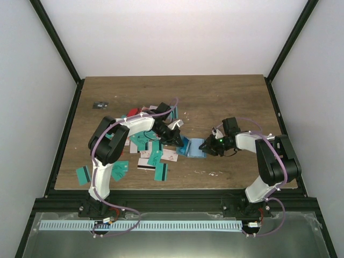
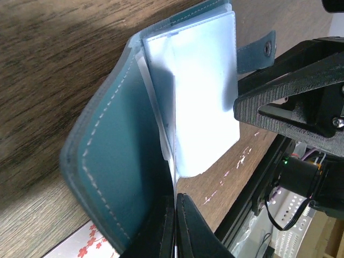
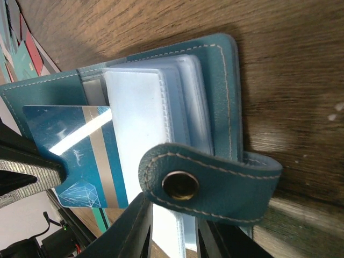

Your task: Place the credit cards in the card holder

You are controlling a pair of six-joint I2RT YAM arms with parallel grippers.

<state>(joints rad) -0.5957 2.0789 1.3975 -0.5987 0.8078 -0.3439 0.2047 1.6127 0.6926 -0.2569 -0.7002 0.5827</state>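
Left hand (image 2: 176, 207) closest up: clamped tight on thin teal plastic credit card with silver stripe (image 3: 75, 145), card edge at the open blue-teal stitched card holder (image 3: 226, 75). Holder lies mid-surface between both hands, slightly toward the near edge. Right hand (image 3: 174, 223) narrow-gapped around clear inner pocket leaf (image 3: 134, 107); real grip or not, cannot tell. Loose teal, red and white cards (image 1: 145, 153) scattered toward left edge. Risks: card slides between leaves instead of into a pocket; leaf slips and holder folds shut; snap strap (image 3: 215, 177) blocks entry.
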